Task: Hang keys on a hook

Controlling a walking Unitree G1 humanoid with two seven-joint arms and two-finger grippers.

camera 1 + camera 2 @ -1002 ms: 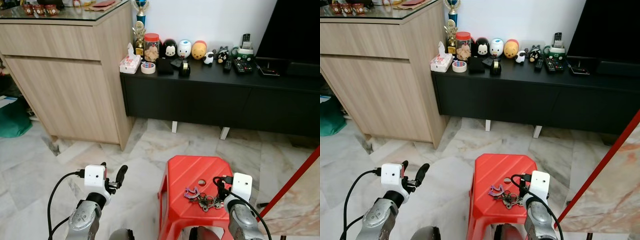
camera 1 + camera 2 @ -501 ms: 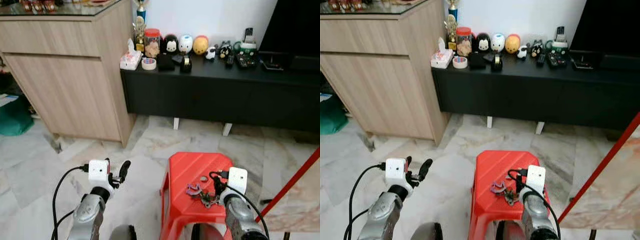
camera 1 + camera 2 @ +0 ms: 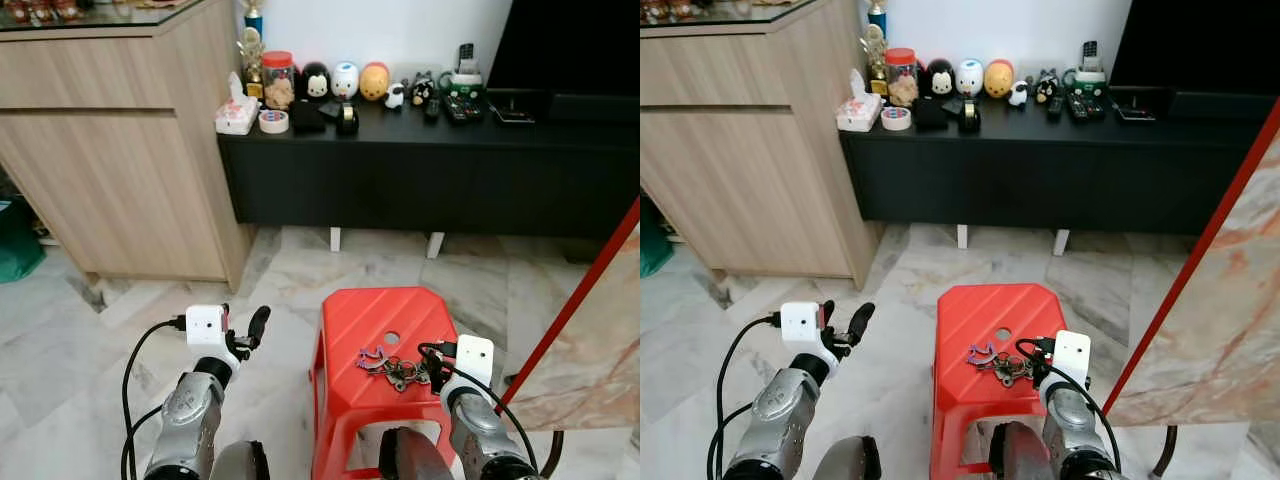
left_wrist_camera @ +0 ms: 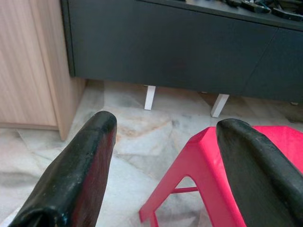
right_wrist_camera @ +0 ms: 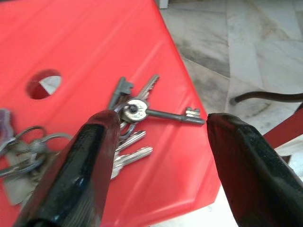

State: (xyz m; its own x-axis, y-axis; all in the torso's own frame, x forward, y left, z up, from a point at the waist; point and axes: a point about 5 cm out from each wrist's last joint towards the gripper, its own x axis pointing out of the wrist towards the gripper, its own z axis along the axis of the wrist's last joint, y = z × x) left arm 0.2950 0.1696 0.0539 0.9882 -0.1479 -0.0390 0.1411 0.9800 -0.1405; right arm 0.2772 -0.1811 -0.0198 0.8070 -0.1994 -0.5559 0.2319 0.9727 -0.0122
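A bunch of keys lies on the top of a red plastic stool, just beside the stool's round hole. My right gripper hovers low over the stool's right side, at the right end of the bunch. In the right wrist view the right gripper is open, and its black fingers straddle the outermost keys without touching them. My left gripper is held open over the marble floor to the left of the stool, with nothing between its fingers.
A long black TV console with figurines, jars and remotes runs along the back wall. A tall wooden cabinet stands at the left. A slanted red pole and a marble slab stand close on the right. Marble floor lies all around.
The whole view has shifted, so the camera has moved. My right gripper has stayed beside the keys on the stool, and the left one is still open over the floor.
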